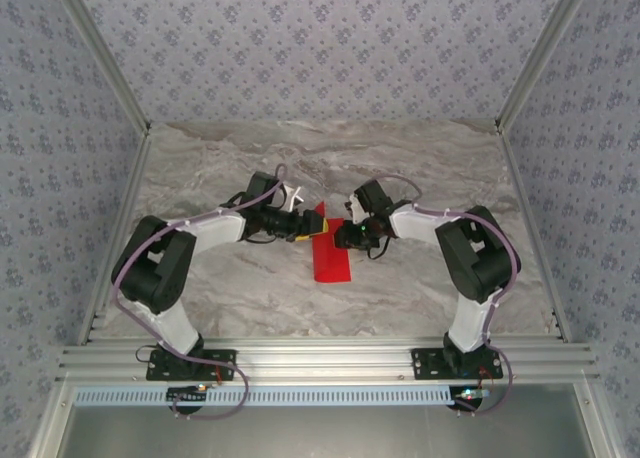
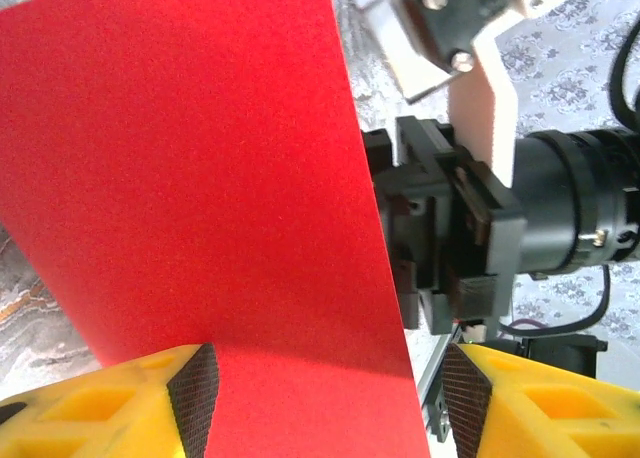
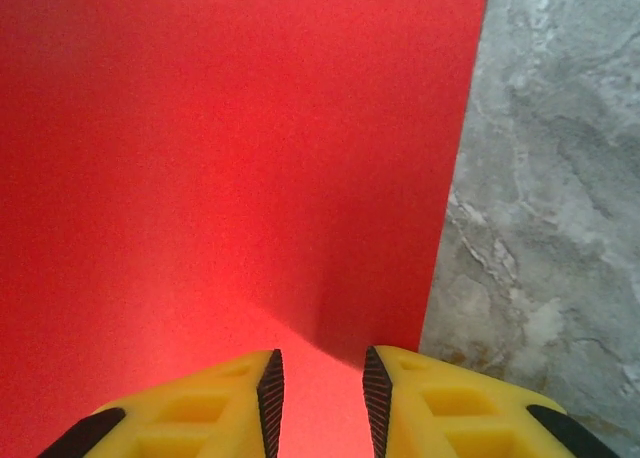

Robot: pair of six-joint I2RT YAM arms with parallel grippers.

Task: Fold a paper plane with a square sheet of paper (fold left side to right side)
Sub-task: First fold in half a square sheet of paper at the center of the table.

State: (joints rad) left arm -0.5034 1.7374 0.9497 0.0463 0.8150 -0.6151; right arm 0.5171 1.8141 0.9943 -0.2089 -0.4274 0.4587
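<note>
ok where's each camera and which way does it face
top external: above, behind the bases, facing down on the marble table; both arms meet at the bright red paper sheet
left wrist: on left arm, facing across the sheet past its open yellow jaws to the right arm
right wrist: on right arm, facing down past its jaws at sheet and table
shared: all see the sheet

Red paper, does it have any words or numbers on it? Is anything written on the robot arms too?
There is no text to read anywhere.
The thin bright red sheet of paper is plain, with no marks.
The left gripper's yellow fingers have black ribbed pads and no letters.
The black and white robot arm part beside the paper shows screws and no label.
</note>
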